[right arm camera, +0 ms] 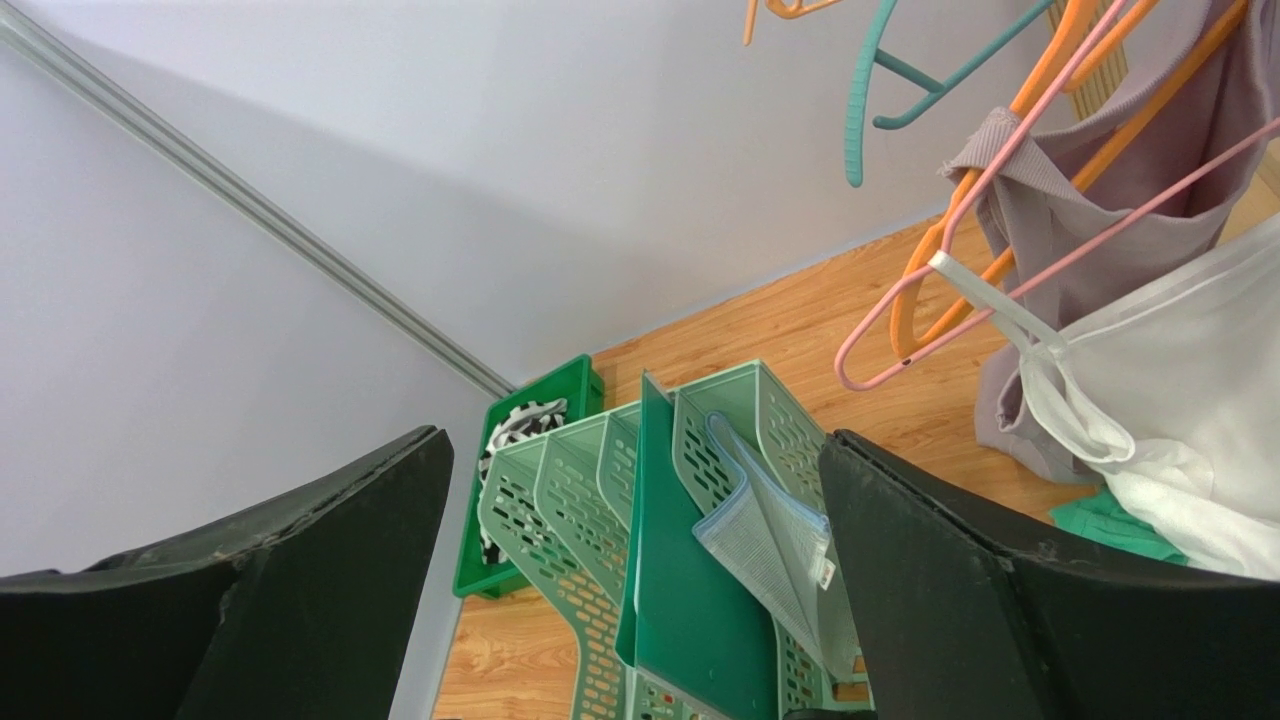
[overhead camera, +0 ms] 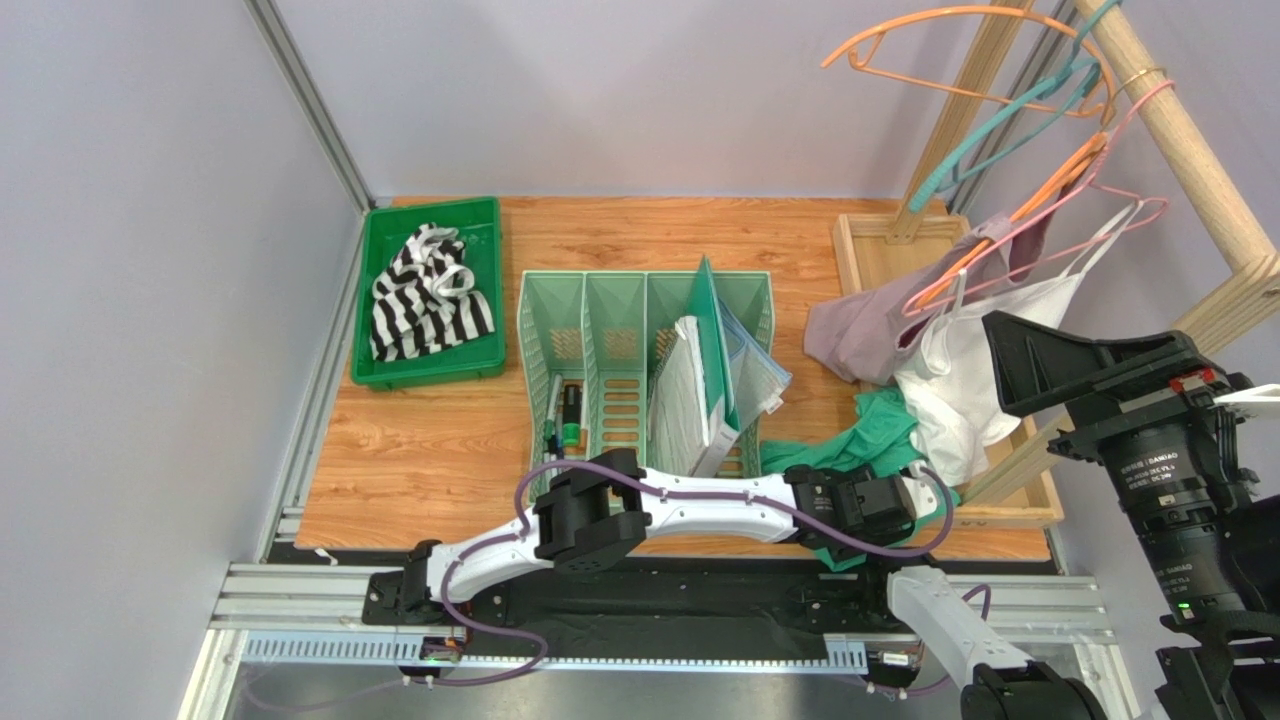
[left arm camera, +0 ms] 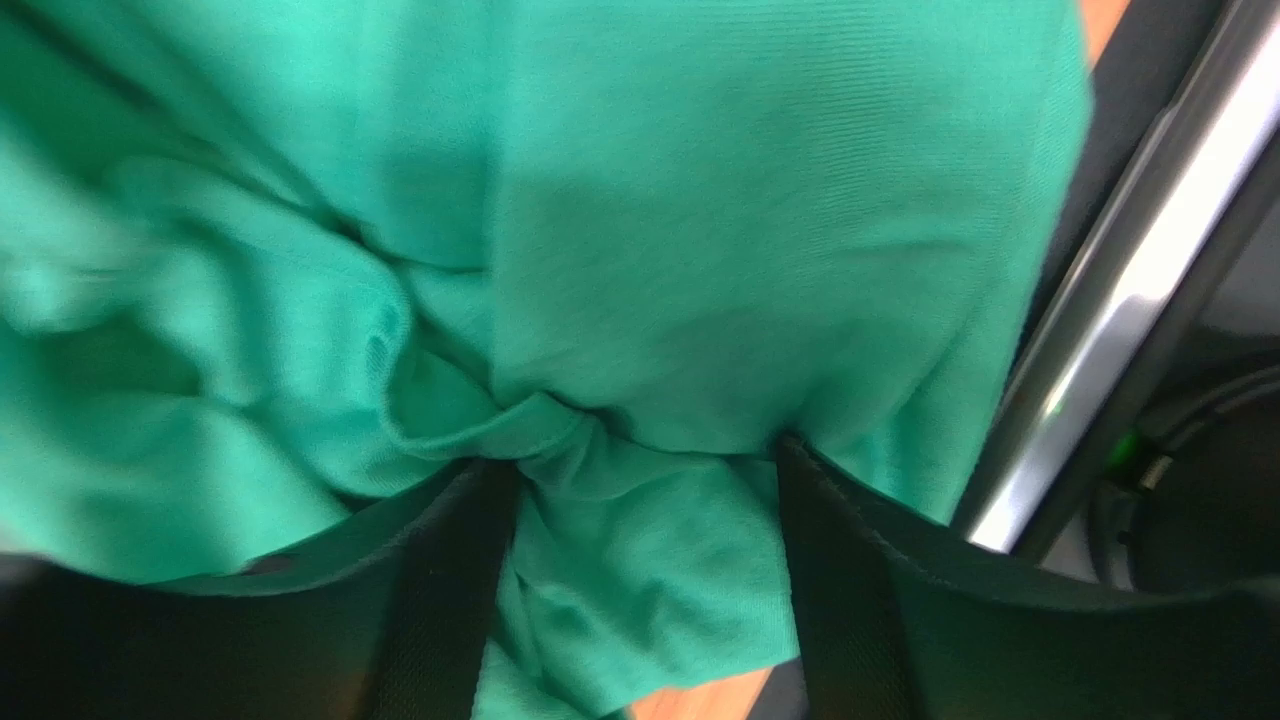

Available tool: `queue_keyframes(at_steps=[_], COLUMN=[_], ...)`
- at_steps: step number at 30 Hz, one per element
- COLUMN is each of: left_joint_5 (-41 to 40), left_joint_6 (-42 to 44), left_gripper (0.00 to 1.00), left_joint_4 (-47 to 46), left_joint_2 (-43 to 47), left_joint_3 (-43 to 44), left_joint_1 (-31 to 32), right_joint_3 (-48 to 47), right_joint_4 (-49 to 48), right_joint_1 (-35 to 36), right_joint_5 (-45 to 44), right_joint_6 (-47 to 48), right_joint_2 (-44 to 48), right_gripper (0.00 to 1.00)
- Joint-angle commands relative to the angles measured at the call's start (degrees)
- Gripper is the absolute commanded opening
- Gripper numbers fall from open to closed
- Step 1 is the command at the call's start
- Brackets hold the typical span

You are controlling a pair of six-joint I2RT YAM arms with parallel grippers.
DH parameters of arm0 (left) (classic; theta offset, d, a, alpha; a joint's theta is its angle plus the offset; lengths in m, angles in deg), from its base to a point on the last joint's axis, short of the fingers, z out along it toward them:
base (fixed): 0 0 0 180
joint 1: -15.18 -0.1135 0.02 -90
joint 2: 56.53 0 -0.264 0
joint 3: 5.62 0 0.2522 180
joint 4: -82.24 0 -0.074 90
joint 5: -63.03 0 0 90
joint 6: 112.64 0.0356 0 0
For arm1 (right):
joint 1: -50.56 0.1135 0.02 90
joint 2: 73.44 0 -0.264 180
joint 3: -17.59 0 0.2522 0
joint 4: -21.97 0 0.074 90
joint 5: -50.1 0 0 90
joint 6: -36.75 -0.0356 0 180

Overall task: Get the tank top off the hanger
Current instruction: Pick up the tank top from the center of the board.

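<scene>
A green tank top (overhead camera: 849,438) lies crumpled on the table's front right, off any hanger. My left gripper (overhead camera: 914,504) is low over its near edge. In the left wrist view the green cloth (left arm camera: 631,225) fills the frame, and a fold sits between the spread fingers of the left gripper (left arm camera: 646,495), which is open. A white tank top (overhead camera: 962,375) hangs on a pink hanger (overhead camera: 1120,203). A mauve top (overhead camera: 864,330) hangs on an orange hanger (overhead camera: 962,270). My right gripper (overhead camera: 1029,368) is raised, open and empty (right arm camera: 634,443).
A teal hanger (overhead camera: 992,135) and a peach hanger (overhead camera: 932,60) hang bare on the wooden rack (overhead camera: 1202,165). A mint file organiser (overhead camera: 646,368) holds folders mid-table. A green tray (overhead camera: 368,368) with striped cloth (overhead camera: 428,293) is at the back left. A metal rail (left arm camera: 1112,300) runs beside the cloth.
</scene>
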Motion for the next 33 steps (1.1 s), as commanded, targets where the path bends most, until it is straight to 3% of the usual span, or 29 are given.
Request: queue_keyframes(at_steps=[1,2,3,5,6,8,10,19,25,30,33], left_joint_5=[3.3,5.0,5.6,6.9,7.0,6.7,5.3,7.5,16.0,13.2,10.5], left_joint_6=[1.5,1.4,1.4,1.3,1.4,1.6,2.0,5.1,7.2,7.3,6.9], left_gripper=[0.61,0.57,0.45,0.32,0.19,0.05,0.00,0.00,0.00,0.00,0.00], left_joint_4=[-1.6,-1.6,-1.4,-0.9,-0.1,0.6,1.4,4.9,12.0,13.6,18.5], left_joint_2=[-1.4,-1.6,-1.9,-1.9,-1.6,0.7,3.3,24.4,32.5,39.6,40.0], left_joint_3=[0.3,0.2,0.2,0.2,0.1,-0.5,-1.2,-1.8,6.0,9.0,18.3], left_joint_1=[-0.9,-1.1,-1.2,-1.3,-1.3,-1.3,-1.3,-0.9,-0.5,-0.5,-1.2], right_joint_3=[-1.6,-1.5,-1.0,-1.2,-1.5,-2.0,-2.6,-5.6,-3.9,-0.9,0.3], right_joint_4=[18.0,18.0,18.0,17.8,17.9,17.9,17.9,16.7,11.6,6.6,3.9], right_joint_1=[1.0,1.0,1.0,1.0,1.1,1.0,1.3,1.3,1.4,1.4,1.4], right_joint_5=[-0.9,-0.9,-0.8,-1.0,-1.3,-1.5,-3.5,-8.0,-10.5,-11.0,-10.0], right_joint_6=[0.2,0.1,0.0,-0.2,-0.1,0.0,-0.2,-2.7,-2.4,-1.3,-1.1], right_joint_2=[-1.0,-1.0,-0.9,-1.0,-1.1,-1.1,-1.1,-0.6,2.2,2.4,1.8], right_gripper=[1.00,1.00,1.00,1.00,1.00,1.00,1.00,1.00,0.99,0.99,0.99])
